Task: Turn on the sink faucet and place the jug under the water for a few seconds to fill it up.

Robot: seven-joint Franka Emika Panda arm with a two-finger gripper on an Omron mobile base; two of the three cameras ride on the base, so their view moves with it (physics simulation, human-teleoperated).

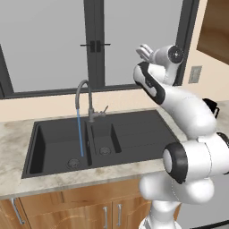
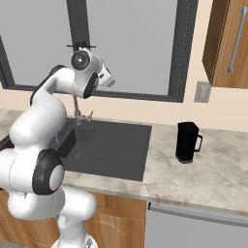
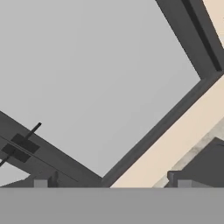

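The sink faucet [image 1: 84,95] [image 2: 76,107] arches over the left basin of the dark sink [image 1: 138,134] [image 2: 121,145]. A thin blue stream of water [image 1: 80,134] [image 2: 56,138] runs from it to the drain. The black jug [image 2: 188,142] [image 1: 214,107] stands upright on the counter to the right of the sink, its handle toward the right. My gripper [image 1: 144,51] [image 2: 105,76] [image 3: 111,183] is raised high in front of the window, above the sink's right side and well apart from the jug. It is open, with nothing between its fingertips [image 3: 43,181].
A big dark-framed window [image 1: 94,44] spans the wall behind the sink. A wall outlet [image 2: 202,92] and a wooden upper cabinet [image 2: 230,43] sit above the jug. The marble counter [image 2: 213,174] has free room around the jug.
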